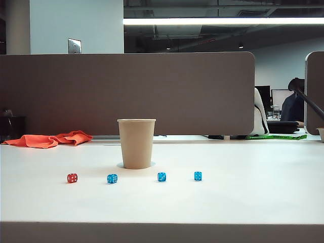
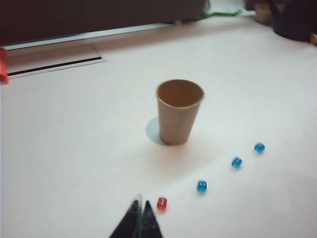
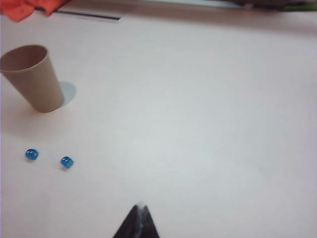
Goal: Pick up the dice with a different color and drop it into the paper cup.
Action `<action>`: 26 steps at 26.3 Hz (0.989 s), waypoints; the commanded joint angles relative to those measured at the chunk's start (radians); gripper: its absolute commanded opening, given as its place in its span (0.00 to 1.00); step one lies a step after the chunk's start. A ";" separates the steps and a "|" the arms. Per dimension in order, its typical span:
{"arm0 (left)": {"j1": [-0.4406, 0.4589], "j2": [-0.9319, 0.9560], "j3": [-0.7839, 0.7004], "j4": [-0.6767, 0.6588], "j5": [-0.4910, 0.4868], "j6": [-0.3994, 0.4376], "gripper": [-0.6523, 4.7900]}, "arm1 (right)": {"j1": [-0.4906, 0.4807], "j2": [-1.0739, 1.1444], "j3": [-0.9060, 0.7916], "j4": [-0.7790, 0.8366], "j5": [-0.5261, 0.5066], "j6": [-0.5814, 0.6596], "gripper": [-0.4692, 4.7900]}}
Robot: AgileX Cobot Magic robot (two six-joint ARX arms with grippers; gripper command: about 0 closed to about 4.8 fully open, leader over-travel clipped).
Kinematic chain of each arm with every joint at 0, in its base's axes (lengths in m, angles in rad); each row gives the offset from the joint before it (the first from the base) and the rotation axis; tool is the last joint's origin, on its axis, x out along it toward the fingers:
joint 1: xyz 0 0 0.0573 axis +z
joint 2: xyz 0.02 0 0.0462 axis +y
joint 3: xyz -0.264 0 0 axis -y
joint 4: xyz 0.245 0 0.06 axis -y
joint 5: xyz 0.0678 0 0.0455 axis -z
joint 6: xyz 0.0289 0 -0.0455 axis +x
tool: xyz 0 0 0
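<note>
A small red die [image 1: 72, 177] lies on the white table, leftmost in a row with three blue dice [image 1: 112, 178] [image 1: 161, 176] [image 1: 197, 175]. Behind that row the tan paper cup [image 1: 136, 143] stands upright. Neither arm shows in the exterior view. In the left wrist view my left gripper [image 2: 140, 204] hangs shut and empty above the table, just short of the red die [image 2: 162, 203], with the cup [image 2: 179, 111] farther off. My right gripper [image 3: 139, 207] is shut and empty over bare table, well away from two blue dice [image 3: 67, 162] [image 3: 31, 154] and the cup [image 3: 32, 78].
An orange cloth [image 1: 49, 139] lies at the back left of the table. A grey partition [image 1: 126, 93] stands along the table's far edge. A dark object [image 2: 297, 22] sits at the far right corner in the left wrist view.
</note>
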 commanded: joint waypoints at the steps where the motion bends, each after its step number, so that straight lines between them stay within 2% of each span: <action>1: -0.048 0.052 0.027 -0.043 0.008 0.061 0.11 | 0.034 0.105 0.068 -0.006 -0.004 -0.002 0.09; 7: -0.151 0.145 0.045 -0.074 0.000 0.108 0.11 | 0.119 0.291 0.175 -0.011 0.014 -0.003 0.09; 12: -0.220 0.200 0.045 -0.078 -0.065 0.108 0.11 | 0.189 0.414 0.222 -0.005 0.024 -0.003 0.09; 17: -0.222 0.216 0.045 -0.069 -0.069 0.100 0.11 | 0.271 0.511 0.230 0.000 0.023 -0.003 0.09; 20: -0.222 0.216 0.045 -0.027 -0.068 0.100 0.11 | 0.335 0.563 0.230 0.063 0.020 -0.003 0.09; 26: -0.221 0.216 0.044 0.021 -0.061 0.100 0.11 | 0.357 0.569 0.230 0.146 0.020 -0.003 0.09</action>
